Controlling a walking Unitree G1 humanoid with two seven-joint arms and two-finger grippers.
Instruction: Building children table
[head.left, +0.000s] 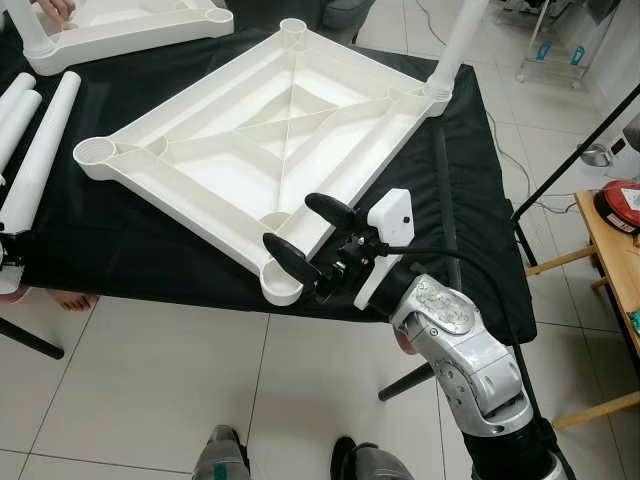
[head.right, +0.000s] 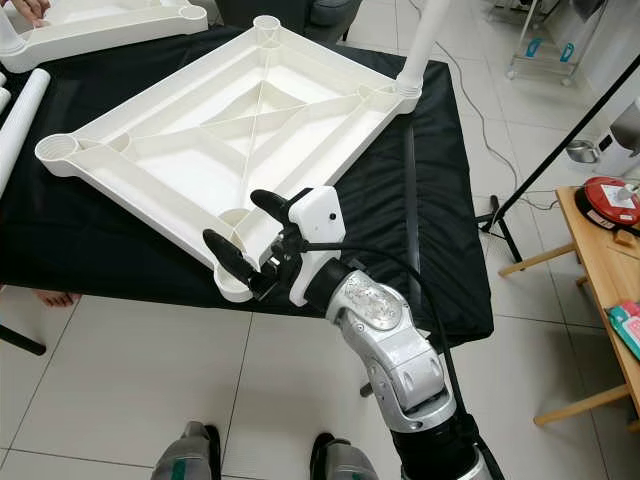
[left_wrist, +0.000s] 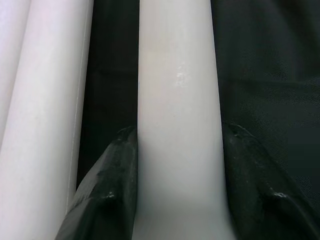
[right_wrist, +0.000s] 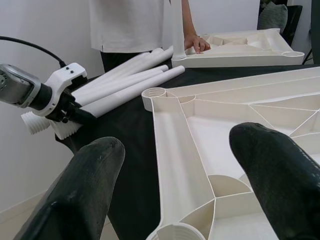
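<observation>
Right arm (head.right: 395, 345): silver metal segmented casing, rounded joint cover with mottled shiny finish, black collar at base. White plastic wrist camera housing (head.left: 390, 215); thin black cable looped from it along the forearm. Right gripper (head.left: 308, 236): two long glossy black rounded fingers. Left gripper (right_wrist: 75, 116): white bracket, silver forearm, black cable. Grey-green feet (head.left: 222, 452).

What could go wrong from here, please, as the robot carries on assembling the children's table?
The right claw stands open at the near corner socket of the upturned tabletop, which lies just inside the edge of the black cloth; a nudge might push it off. The left claw is shut on a leg tube lying beside other tubes, so lifting may roll them. A person's hand rests nearby on a second tabletop.
</observation>
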